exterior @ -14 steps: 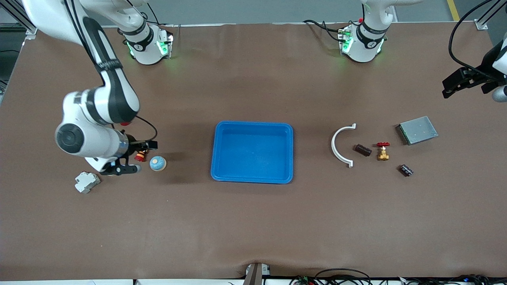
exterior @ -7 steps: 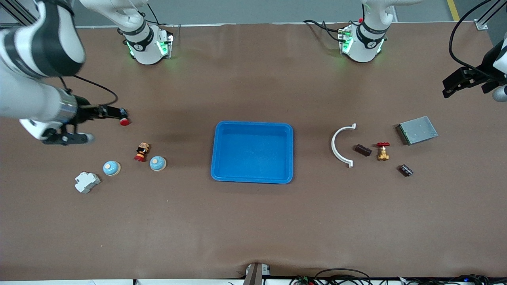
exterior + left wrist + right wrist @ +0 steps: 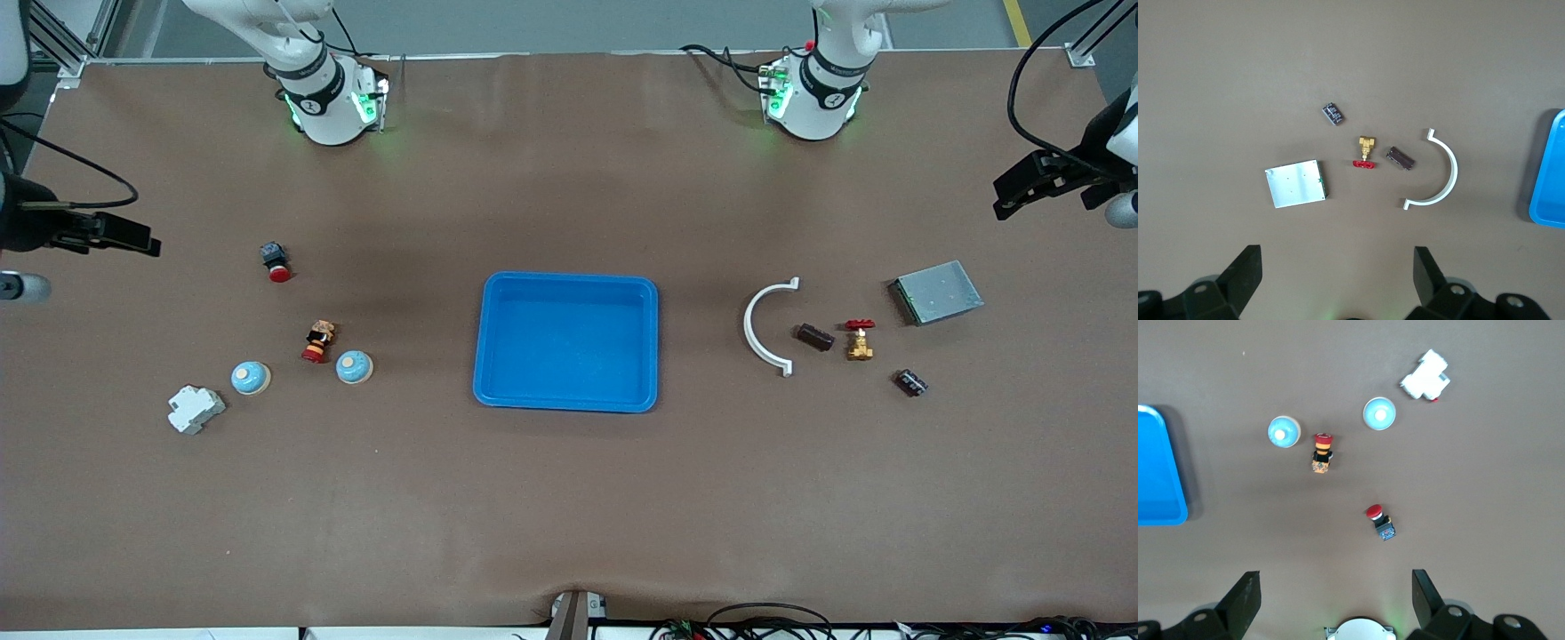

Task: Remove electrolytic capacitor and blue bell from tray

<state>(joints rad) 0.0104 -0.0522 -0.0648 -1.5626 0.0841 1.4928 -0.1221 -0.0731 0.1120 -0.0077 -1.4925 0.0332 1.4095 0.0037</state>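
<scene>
Right claw [image 3: 133, 238] now withdrawn to table edge, red button [image 3: 276, 261] seemingly left behind.

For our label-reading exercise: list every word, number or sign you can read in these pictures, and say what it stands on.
None can be read.
Robot bases: dark round marks, too small to read.
Capacitor: pale print, blurred.
Capacitor: no legible marking.
Bells, blue tray: no text visible.

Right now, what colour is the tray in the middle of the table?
Bright blue tray, clearest in the front view.
</scene>
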